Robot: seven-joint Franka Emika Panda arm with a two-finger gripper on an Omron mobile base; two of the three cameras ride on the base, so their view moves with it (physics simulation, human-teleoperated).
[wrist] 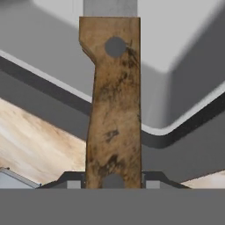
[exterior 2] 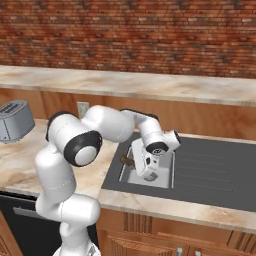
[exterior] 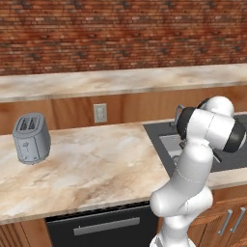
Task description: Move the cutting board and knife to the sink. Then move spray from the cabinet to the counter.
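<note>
Over the sink [exterior 2: 200,165] basin we hold the knife [wrist: 114,101], and the move to come turns on how it lies against the bowl below. From the hand view its brown wooden handle runs straight out from between the jaws, long axis crosswise to the gripper's own reach, the grey blade beginning at the far end and pointing into the pale basin, whose rounded corner and dark rim curve beneath it. The jaws are pinching the butt end of the handle, one dark tip on each side of it, neither fully spread nor pressed together. In the right base view the gripper [exterior 2: 148,170] hangs low in the basin's mouth, with a dark stub of the handle showing at its left side. The arm reaches from the base across the counter [exterior: 96,164], elbow bent high, forearm swung toward the sink and wrist turned down. We judge the knife is already above its place, so the release only needs the blade clear of the basin wall. The toaster [exterior: 31,139] stands well apart on the counter.
</note>
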